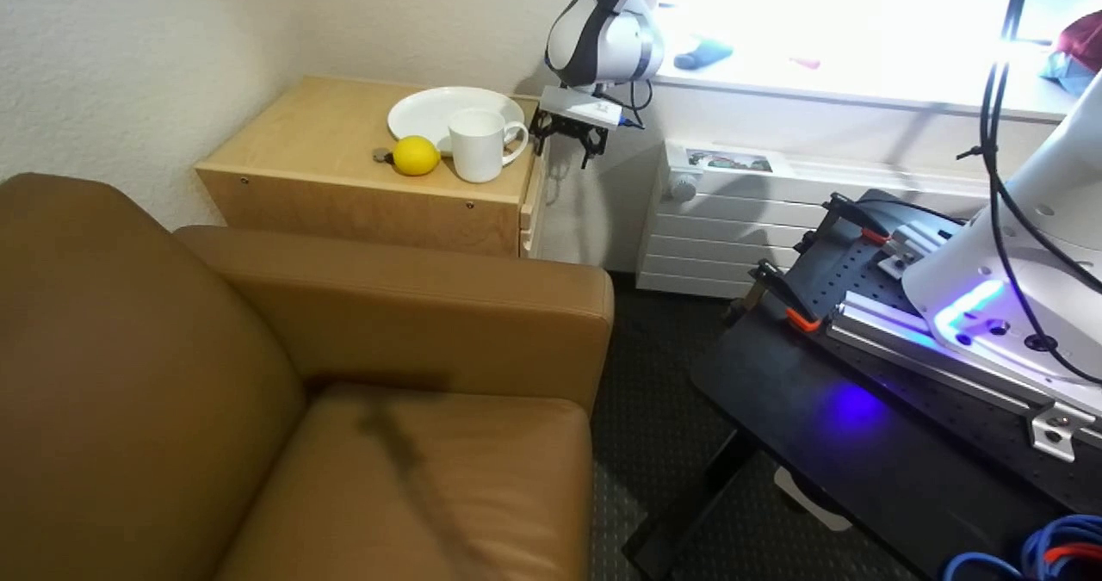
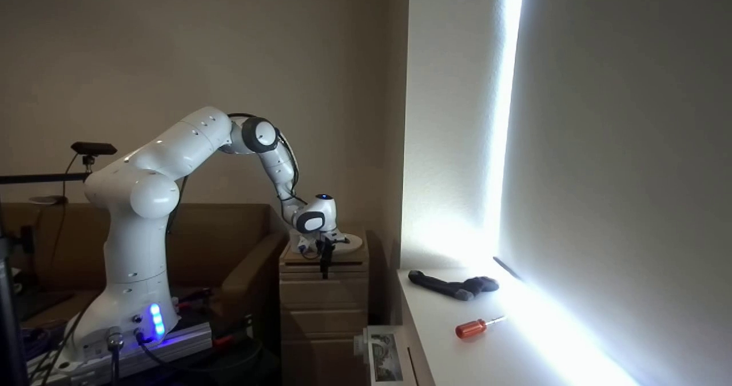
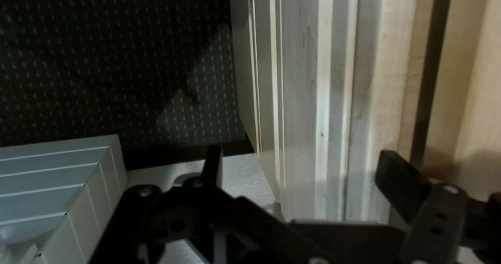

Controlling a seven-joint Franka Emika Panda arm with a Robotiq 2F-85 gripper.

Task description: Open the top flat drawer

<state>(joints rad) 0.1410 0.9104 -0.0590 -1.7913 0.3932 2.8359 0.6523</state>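
The light tan wooden cabinet point(image 1: 344, 129) stands against the wall, and its front also shows in an exterior view point(image 2: 324, 294). The top flat drawer point(image 2: 350, 269) is a thin pale strip just under the top slab, below a dark gap. In the wrist view its pale front point(image 3: 395, 60) runs beside that gap. My gripper point(image 3: 305, 174) is open, with nothing between its fingers. It is at the cabinet's front, near the top edge, also seen in both exterior views point(image 1: 568, 146) point(image 2: 325, 263). One finger overlaps the gap in the wrist view; I cannot tell if it touches.
A white plate point(image 1: 422, 116), a white mug point(image 1: 473, 151) and a yellow lemon point(image 1: 416, 157) sit on the cabinet top close to the gripper. A brown sofa point(image 1: 413, 331) stands beside the cabinet. A white radiator point(image 1: 732, 237) stands below the windowsill point(image 2: 434, 323).
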